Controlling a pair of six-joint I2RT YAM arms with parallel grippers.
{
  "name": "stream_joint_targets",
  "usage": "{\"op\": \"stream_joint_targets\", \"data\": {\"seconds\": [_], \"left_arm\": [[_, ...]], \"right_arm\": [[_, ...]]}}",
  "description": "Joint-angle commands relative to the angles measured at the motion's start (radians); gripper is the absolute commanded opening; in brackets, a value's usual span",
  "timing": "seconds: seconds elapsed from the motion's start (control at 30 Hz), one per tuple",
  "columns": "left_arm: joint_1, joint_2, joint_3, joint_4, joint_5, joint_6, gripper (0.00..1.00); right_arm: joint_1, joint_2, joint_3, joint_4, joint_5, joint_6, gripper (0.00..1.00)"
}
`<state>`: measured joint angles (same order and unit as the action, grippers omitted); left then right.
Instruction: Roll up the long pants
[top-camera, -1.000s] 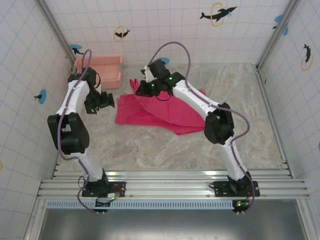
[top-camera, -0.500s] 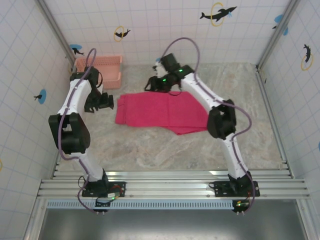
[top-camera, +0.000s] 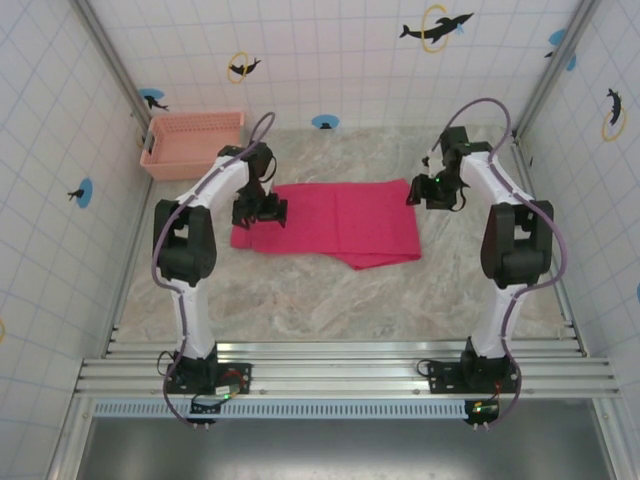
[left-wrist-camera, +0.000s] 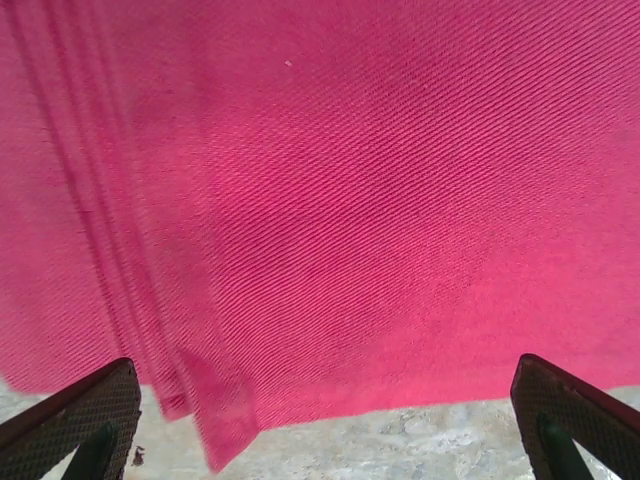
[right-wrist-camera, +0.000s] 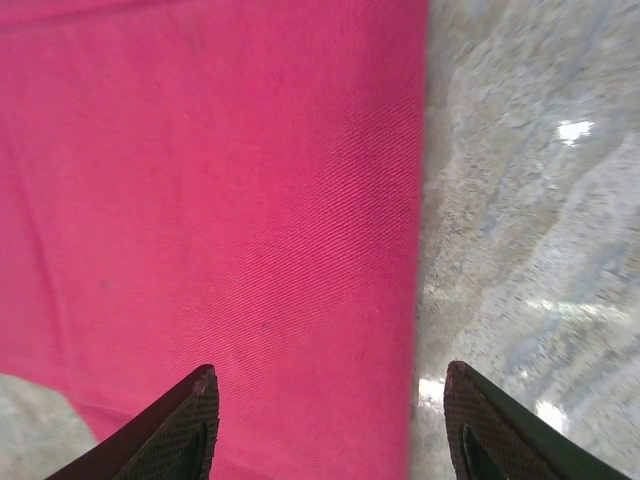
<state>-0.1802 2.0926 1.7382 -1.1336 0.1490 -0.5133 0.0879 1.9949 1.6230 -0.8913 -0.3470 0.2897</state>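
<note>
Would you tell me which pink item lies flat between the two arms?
The long pants, bright pink-red cloth; the paler lattice basket stands apart in the far-left corner.

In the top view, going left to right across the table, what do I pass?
basket → left gripper → pants → right gripper

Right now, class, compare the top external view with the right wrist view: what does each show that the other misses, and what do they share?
Top external view adds: the whole outline of the bright pink-red cloth long pants, lying flat; the left gripper over their left end; the pale salmon-pink plastic lattice basket at the far left corner. Right wrist view adds: the fabric's fine diagonal weave and its straight edge, close up. Shared: the pants, the grey marbled table and the open right gripper at the cloth's right edge.
</note>
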Motion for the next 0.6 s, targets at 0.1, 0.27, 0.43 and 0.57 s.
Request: {"op": "stream_joint_targets", "data": {"seconds": [0.1, 0.27, 0.43, 0.57], "left_arm": [[-0.040, 0.042, 0.007, -0.011, -0.009, -0.066, 0.97], [-0.056, 0.064, 0.008, -0.028, -0.035, -0.077, 0.97], [-0.064, 0.110, 0.006, -0.034, -0.055, -0.091, 0.98], [-0.066, 0.205, 0.083, -0.063, -0.081, -0.096, 0.97]], "right_arm": [[0.044, 0.139, 0.082, -0.002, 0.126, -0.055, 0.62], [0.051, 0.278, 0.215, -0.044, 0.148, -0.069, 0.58], [0.052, 0.326, 0.255, -0.065, 0.136, -0.075, 0.24], [0.046, 0.310, 0.214, -0.101, 0.113, -0.093, 0.09]]}}
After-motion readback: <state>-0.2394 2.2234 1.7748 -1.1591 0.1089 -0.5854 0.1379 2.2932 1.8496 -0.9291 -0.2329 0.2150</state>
